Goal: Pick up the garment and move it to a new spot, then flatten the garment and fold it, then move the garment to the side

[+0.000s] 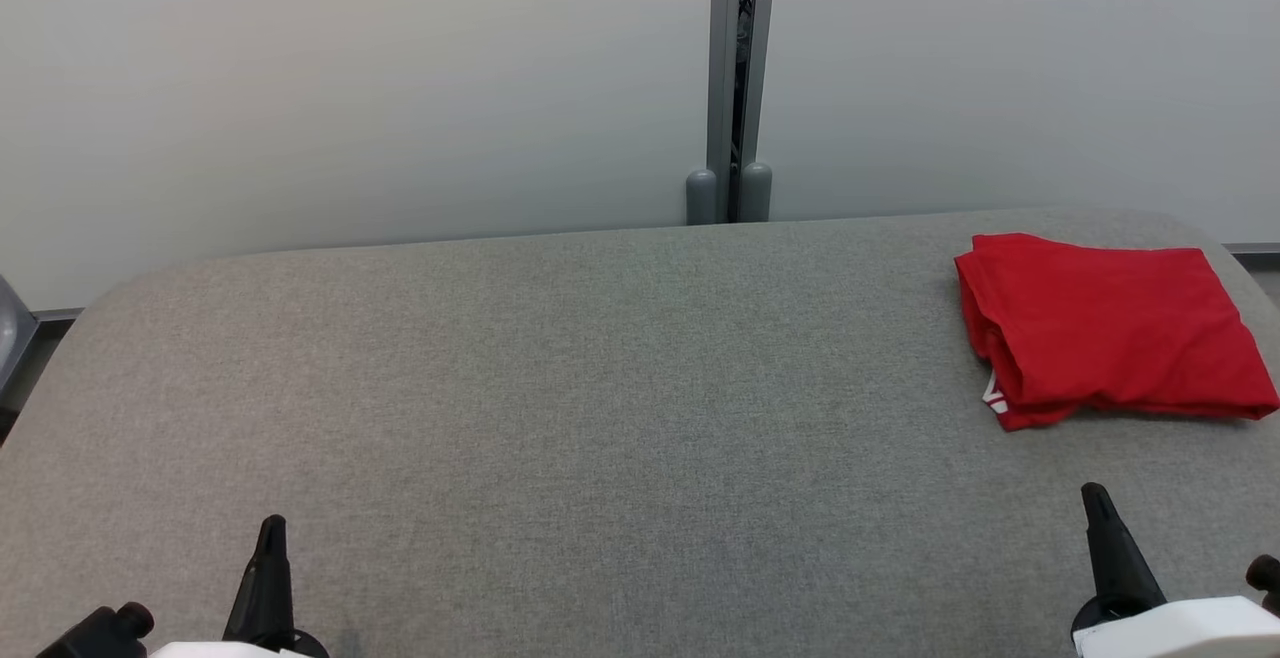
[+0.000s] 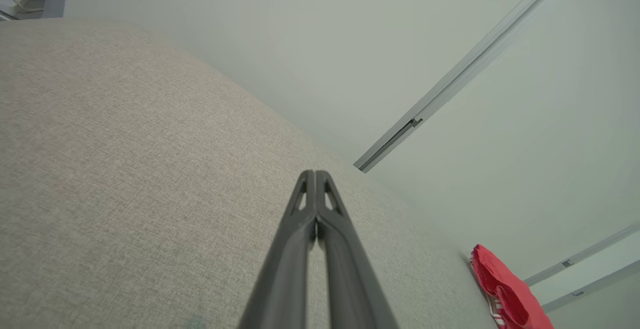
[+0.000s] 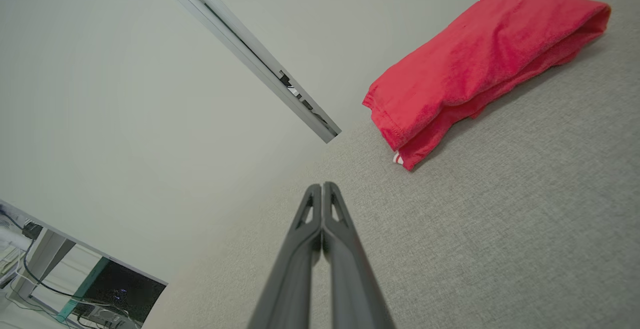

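One folded red garment point(image 1: 1110, 328), far right of grey fabric surface point(image 1: 600, 388), my left gripper point(image 1: 272, 526), my right gripper point(image 1: 1094, 493), both pressed together, empty.

The left gripper point(image 1: 270, 536) and right gripper point(image 1: 1098, 503) each have two long matte black fingers point(image 2: 290, 249) tapering to slim points, with small triangular cut-outs near the tips, set in white wrist housings point(image 1: 1180, 628) beside round black knobs point(image 1: 135, 619).

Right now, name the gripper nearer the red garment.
Right. The right gripper sits just short of the red garment; the left gripper is far to its left.
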